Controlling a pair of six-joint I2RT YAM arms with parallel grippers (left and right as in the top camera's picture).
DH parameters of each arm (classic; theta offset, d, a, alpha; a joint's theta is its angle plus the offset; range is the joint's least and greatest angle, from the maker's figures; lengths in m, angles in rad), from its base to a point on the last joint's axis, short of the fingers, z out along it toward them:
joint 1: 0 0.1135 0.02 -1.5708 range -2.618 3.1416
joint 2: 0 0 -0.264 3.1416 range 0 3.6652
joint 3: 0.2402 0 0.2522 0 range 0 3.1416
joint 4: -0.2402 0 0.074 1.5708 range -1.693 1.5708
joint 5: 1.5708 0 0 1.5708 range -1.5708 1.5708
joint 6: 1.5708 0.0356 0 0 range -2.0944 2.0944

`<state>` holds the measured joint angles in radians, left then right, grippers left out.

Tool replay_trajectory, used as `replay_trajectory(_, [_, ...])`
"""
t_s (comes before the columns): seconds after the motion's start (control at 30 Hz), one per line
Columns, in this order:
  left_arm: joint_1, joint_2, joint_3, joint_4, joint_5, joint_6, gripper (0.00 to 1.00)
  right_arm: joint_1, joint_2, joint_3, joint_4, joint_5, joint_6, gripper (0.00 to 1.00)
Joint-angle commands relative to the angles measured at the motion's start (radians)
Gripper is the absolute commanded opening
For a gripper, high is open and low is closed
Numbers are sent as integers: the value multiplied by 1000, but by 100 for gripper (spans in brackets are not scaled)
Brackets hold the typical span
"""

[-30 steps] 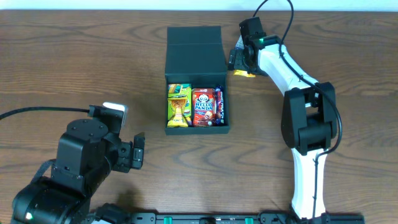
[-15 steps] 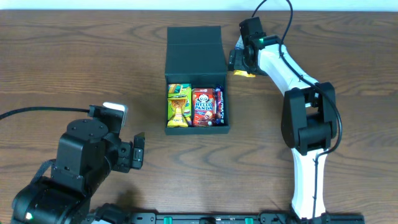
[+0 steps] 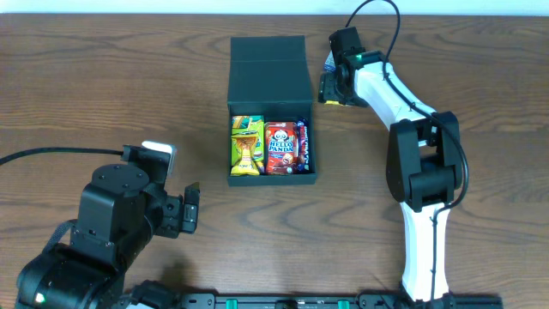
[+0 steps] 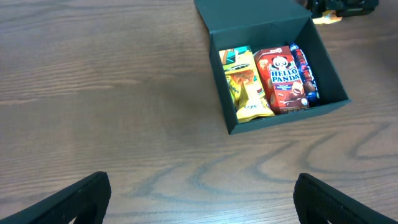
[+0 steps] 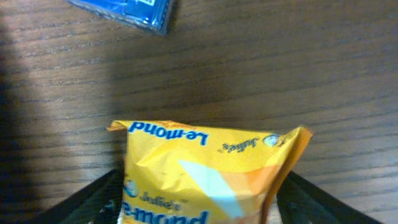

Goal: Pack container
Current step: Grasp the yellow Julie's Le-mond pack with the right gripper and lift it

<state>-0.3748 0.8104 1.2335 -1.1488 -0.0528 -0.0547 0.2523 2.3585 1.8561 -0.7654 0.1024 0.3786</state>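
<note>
The matte black, shallow square cardboard container [image 3: 268, 73] sits mid-way along the wooden table [image 3: 103, 77], its hinged flap lid lying open toward the far edge. Inside, 4 snacks lie: a yellow-green packet [image 3: 245, 144] with a yellow packet on it, a red Hello Panda box [image 3: 280, 148] and a blue bar [image 3: 302, 144] against the right wall. The right gripper [image 3: 329, 86] hangs just beside the lid, fingers [image 5: 93, 199] flanking a yellow Le-mond packet [image 5: 205, 168] (gripped or not, I cannot tell). The left gripper [image 4: 200, 196] gapes wide, holding nothing, well apart from the container.
</note>
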Motion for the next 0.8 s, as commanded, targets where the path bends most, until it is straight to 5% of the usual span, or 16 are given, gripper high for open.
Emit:
replay_trajectory(0.0, [2,0,-3,-3,-10,-4,95,-5,29,6,-4,-2,-2,68])
replay_trajectory(0.3, [2,0,-3,-3,-10,-4,95,-5,27,11,-10,-2,-2,48])
replay_trajectory(0.77, [2,0,-3,-3,-9,-4,95,-5,24,209,-172,-2,-2,39])
